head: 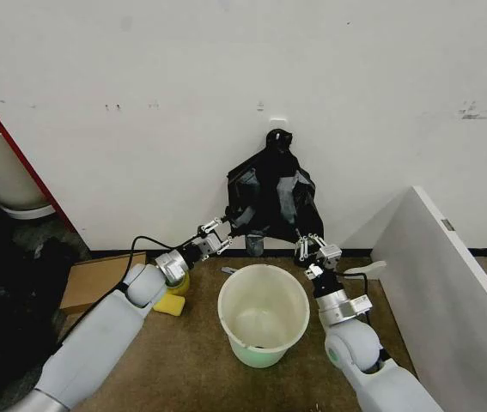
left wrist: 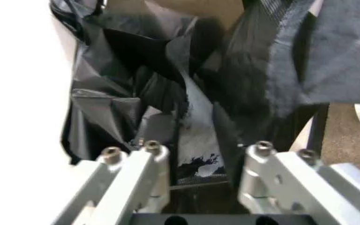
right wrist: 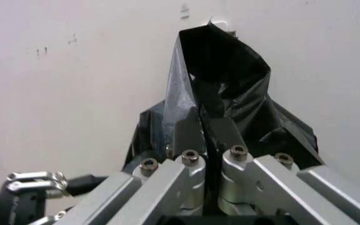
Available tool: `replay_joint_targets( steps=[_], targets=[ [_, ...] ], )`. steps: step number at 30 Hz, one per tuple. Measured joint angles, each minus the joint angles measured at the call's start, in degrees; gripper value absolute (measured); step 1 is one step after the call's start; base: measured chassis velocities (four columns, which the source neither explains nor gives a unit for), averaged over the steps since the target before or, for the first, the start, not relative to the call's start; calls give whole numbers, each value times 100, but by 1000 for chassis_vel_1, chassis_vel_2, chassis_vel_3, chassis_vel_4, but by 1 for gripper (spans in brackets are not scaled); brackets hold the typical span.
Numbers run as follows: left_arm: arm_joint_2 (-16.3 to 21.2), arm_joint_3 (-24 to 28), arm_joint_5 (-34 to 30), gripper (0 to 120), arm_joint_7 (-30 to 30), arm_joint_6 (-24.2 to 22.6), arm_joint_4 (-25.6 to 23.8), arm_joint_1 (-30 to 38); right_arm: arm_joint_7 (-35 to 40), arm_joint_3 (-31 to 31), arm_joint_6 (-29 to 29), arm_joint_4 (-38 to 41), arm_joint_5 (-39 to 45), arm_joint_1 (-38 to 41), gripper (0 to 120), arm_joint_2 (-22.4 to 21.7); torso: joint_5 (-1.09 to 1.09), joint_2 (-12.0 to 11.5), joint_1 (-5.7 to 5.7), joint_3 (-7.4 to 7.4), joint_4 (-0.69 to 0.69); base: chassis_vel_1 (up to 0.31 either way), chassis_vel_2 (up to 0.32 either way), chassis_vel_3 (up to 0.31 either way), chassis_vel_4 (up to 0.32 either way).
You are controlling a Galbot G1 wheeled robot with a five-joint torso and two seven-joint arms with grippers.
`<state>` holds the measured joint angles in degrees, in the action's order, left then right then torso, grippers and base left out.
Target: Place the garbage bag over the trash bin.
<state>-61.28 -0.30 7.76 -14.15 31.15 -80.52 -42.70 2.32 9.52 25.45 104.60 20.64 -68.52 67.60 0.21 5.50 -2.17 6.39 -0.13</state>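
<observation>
You are looking down at a floor scene against a white wall (head: 140, 69). The garbage bag (head: 270, 196) hangs from a wall hook (head: 277, 133) at twelve o'clock, above and behind the trash bin (head: 263, 313), so it is not yet on the bin. The bag's long axis runs vertically, gathered top at the hook, loose lower edge fanning downward toward the bin's open mouth.

Your left tool (head: 217, 238) reaches in from eight o'clock to the bag's lower left edge; its jaws are parted, with a fold of plastic lying between them. Your right tool (head: 316, 249) comes up from five o'clock and is pressed together on the lower right edge. Holding both bottom corners would likely let you spread the opening. The bin stands upright, mouth up.
</observation>
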Motion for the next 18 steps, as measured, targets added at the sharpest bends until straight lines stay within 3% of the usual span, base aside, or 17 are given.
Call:
replay_joint_targets(
  steps=[5, 13, 18],
  targets=[
    [21, -9, -202, 0, -2, -43, 17, 14, 4, 39, -1, 50, 0, -22, 0, -16, 0, 0, 0, 0, 0, 0, 0, 0, 0],
    [194, -378, -1091, 0, 90, -147, -400, -372, 216, 103, -76, 139, -76, -97, 0, -44, 0, 1, 0, 0, 1, 0, 0, 0, 0],
    [260, -737, -2041, 0, 573, -336, -1164, -1277, 967, -2, -377, 509, -287, -617, 0, -140, 0, 1, 0, 0, 2, 0, 0, 0, 0]
  ],
)
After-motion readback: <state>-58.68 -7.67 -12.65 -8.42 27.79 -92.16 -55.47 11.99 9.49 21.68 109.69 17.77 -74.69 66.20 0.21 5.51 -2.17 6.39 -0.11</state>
